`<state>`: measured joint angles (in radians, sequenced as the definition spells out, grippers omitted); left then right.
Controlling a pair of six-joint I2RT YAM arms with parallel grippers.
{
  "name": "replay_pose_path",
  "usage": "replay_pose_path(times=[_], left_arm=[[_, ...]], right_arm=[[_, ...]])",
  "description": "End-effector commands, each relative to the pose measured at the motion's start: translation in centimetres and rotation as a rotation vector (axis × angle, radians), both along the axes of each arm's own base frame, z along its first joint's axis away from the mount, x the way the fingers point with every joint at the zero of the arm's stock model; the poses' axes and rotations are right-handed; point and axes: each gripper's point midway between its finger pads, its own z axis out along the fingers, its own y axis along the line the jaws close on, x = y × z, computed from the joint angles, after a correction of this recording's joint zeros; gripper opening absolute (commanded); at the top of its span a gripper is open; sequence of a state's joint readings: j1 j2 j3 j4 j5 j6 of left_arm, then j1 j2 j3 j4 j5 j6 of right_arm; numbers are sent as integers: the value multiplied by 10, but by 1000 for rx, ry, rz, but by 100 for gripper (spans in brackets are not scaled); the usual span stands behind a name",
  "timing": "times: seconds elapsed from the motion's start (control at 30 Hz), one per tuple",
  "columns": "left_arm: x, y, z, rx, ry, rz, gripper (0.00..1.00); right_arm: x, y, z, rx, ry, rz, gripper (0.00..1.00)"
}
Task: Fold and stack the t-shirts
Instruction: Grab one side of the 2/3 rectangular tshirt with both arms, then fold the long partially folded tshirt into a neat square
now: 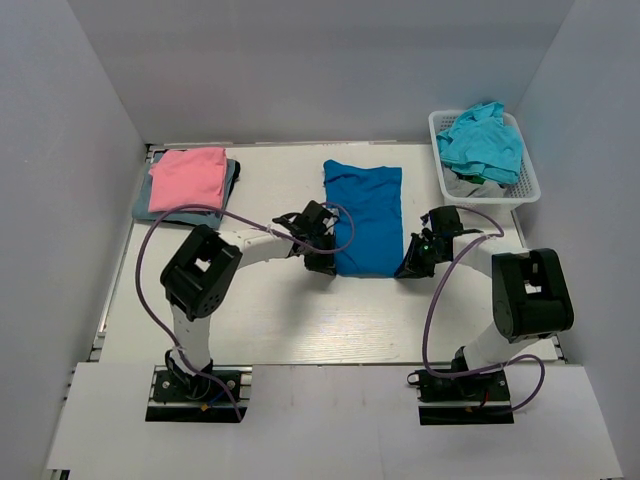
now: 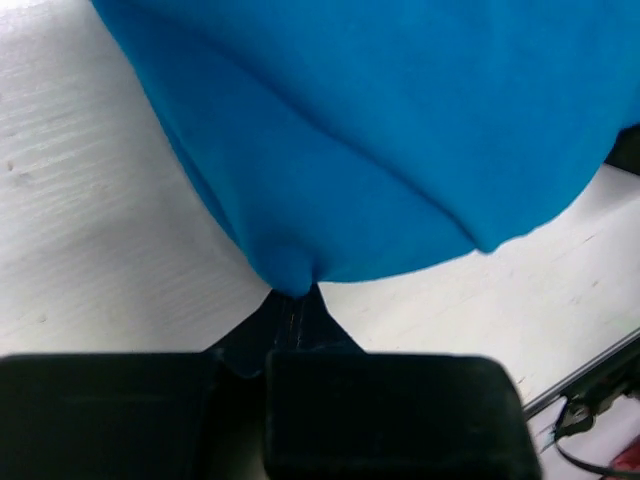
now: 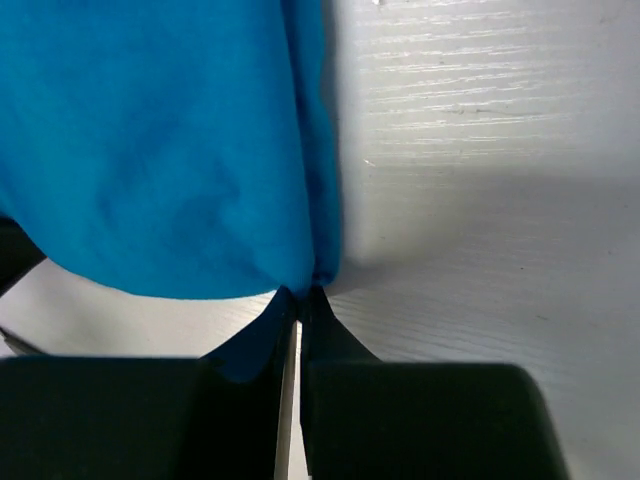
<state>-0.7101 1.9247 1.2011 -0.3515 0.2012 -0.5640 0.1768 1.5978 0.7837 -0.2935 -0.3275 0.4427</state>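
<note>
The blue shirt (image 1: pixel 365 215) lies in the middle of the frame in the top view, folded into a long upright strip on the white table (image 1: pixel 300 320), its near hem toward the arms. At the lower left corner of that strip sits the left gripper (image 1: pixel 320 262). In the left wrist view its fingers (image 2: pixel 330 335) are pressed together with no gap showing, and a pucker of blue cloth (image 2: pixel 400 130) is pinched at their tips, the hem drawn into a small fold there. At the lower right corner the right gripper (image 1: pixel 410 264) does the same. In the right wrist view its fingers (image 3: pixel 335 340) stand all but closed, only a thin slit between them lower down, and the folded edge of the blue cloth (image 3: pixel 150 150) is nipped at the very tip, with bare table to the right of it. Both arms reach inward from the bottom of the frame, purple cables (image 1: pixel 150 250) looping round them. In the upper left a folded pink shirt (image 1: pixel 188 177) rests on a grey-blue shirt (image 1: pixel 140 207), well apart from the blue one. In the upper right a white lattice basket (image 1: pixel 441 160) holds a crumpled turquoise shirt (image 1: pixel 483 140), with something grey under it that I cannot make out.
</note>
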Motion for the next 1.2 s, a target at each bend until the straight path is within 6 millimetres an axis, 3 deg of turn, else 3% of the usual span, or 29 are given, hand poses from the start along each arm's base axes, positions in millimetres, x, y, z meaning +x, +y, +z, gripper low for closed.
replay_pose_path(times=[0.0,0.07,0.1,0.17,0.2,0.23,0.33,0.47,0.53,0.57,0.6,0.67,0.73,0.87,1.03,1.17], left_arm=[[-8,5,-13,55,45,-13,0],[-12,13,-5,83,45,-1,0],[-11,16,11,77,28,18,0],[-33,31,15,120,72,24,0],[-39,36,21,122,81,34,0],[-51,44,34,110,94,35,0],[-88,49,54,78,172,-7,0],[-124,49,104,-24,220,-62,0],[-126,44,130,-77,203,-82,0],[-131,45,139,-82,220,-80,0],[-127,41,155,-102,197,-83,0],[-131,45,171,-98,203,-82,0],[-129,44,188,-112,187,-84,0],[-127,51,193,-72,170,-59,0],[-103,55,188,-11,139,26,0],[-82,65,181,66,93,121,0]], right_arm=[[-4,-9,-16,-50,23,-15,0],[-15,-7,-10,-35,42,8,0],[-20,-7,-4,-35,29,15,0],[-45,-11,5,-39,60,28,0],[-52,-13,24,-36,18,33,0],[-60,-14,27,-38,27,38,0],[-102,-16,48,-11,70,69,0],[-139,-10,85,62,90,96,0],[-145,0,108,135,62,121,0],[-157,-1,112,137,110,122,0],[-151,0,129,146,72,123,0],[-161,-6,139,117,113,113,0],[-151,-5,168,116,49,118,0],[-134,-2,195,123,-9,118,0],[-112,7,193,158,-9,144,0],[-72,7,208,127,-107,122,0]])
